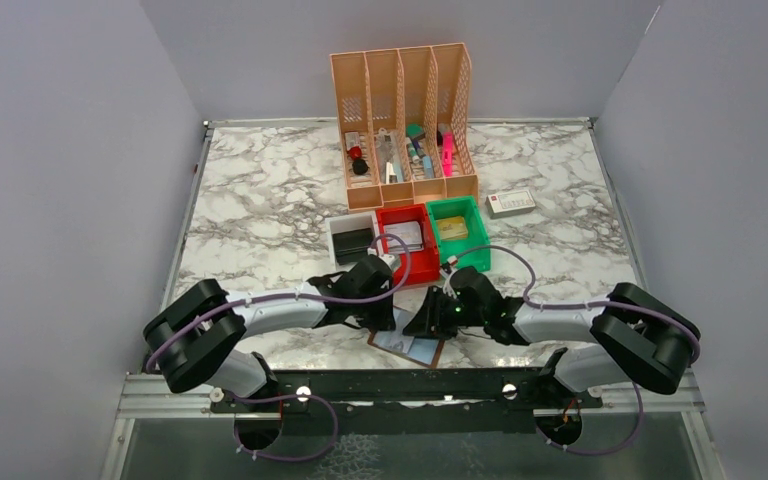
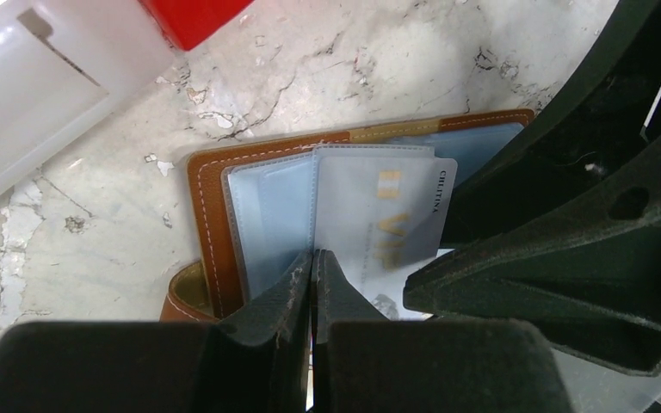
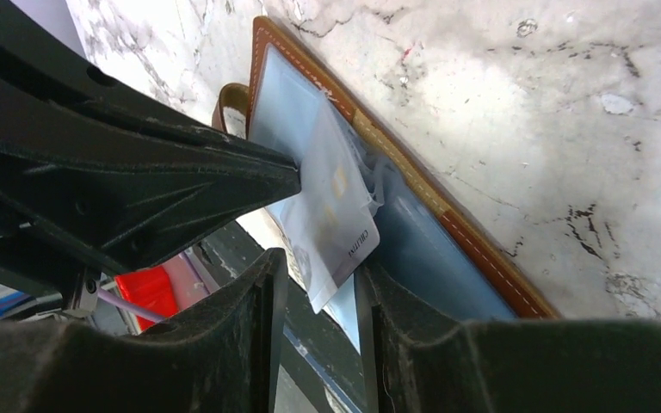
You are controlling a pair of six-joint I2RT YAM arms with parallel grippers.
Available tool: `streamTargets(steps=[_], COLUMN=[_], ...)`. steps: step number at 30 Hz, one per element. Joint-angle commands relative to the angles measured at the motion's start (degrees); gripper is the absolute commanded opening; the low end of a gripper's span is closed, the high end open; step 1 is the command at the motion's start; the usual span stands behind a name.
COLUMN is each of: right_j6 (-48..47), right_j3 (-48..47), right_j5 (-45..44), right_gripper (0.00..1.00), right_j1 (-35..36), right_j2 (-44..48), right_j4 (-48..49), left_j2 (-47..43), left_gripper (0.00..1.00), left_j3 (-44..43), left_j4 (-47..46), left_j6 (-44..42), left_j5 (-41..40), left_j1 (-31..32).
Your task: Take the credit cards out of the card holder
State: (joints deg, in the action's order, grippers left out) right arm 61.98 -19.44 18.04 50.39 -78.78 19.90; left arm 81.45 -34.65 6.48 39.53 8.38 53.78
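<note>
Brown leather with pale stitching: the card holder [image 1: 412, 347] lies opened flat on the marble table [image 1: 260, 200], close to the near edge and right between the two arms. Its inside is a fan of clear, bluish plastic sleeves. A pale grey card [image 2: 379, 224] with gold lettering shows through one of them, and a second, whiter card peeks out beneath it. The left gripper [image 2: 311, 280] has its jaws pressed together on the edge of one sleeve, lifting that leaf off the rest. The right gripper [image 3: 318, 267] stands with its jaws parted, and the corner of the lettered card [image 3: 336, 224] hangs in the gap between them. I cannot tell whether either finger touches it. Further back on the grey-veined white marble sit a white bin [image 1: 332, 240], a red bin [image 1: 405, 209] and a green bin [image 1: 455, 203] in a row. Behind them is a peach file organiser [image 1: 405, 120] stuffed with pens and oddments. A small white box [image 1: 512, 203] with a red end lies off to the right. Plain lilac-grey walls [image 1: 60, 150] close in the table on three sides.
</note>
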Motion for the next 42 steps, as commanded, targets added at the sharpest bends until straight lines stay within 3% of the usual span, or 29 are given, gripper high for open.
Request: streamTargets(steps=[1,13,19,27,29,35,39,42], right_j6=[-1.88,-3.99,-4.76,-3.38,-3.06,-1.36,-0.41,-0.15], right_j3=[1.44,2.07,2.28,2.39,2.18,2.43,3.04,2.93], right_j5=[2.48,2.18,4.81,2.27,2.04,0.45,-0.02,0.46], right_gripper=[0.37,0.16,0.24,0.13,0.15,0.41,0.42,0.36], right_j1=[-0.03,-0.18,-0.47,-0.71,-0.73,-0.73,-0.74,-0.73], right_j2=[1.44,6.92,7.62,7.34,7.01,5.72,4.15,1.89], right_j4=[-0.48,-5.1,-3.81,-3.0,-3.4,-5.12,-2.24,0.39], left_j2=[3.15,2.69,3.06,3.07,3.09,2.89,3.1,3.11], left_gripper=[0.07,0.06,0.05,0.04,0.04,0.04,0.04,0.04], left_j3=[0.02,0.28,-0.13,-0.68,-0.55,-0.33,-0.5,-0.48], left_j4=[3.72,4.59,4.74,4.7,4.73,4.73,4.73,4.76], left_j6=[-1.81,-0.61,-0.65,-1.04,-0.95,-1.03,-1.15,-1.28], left_j5=[-1.97,-3.34,-3.22,-2.92,-2.93,-3.01,-2.83,-2.81], left_j1=[0.89,1.06,1.08,1.15,1.15,1.24,1.24,1.24])
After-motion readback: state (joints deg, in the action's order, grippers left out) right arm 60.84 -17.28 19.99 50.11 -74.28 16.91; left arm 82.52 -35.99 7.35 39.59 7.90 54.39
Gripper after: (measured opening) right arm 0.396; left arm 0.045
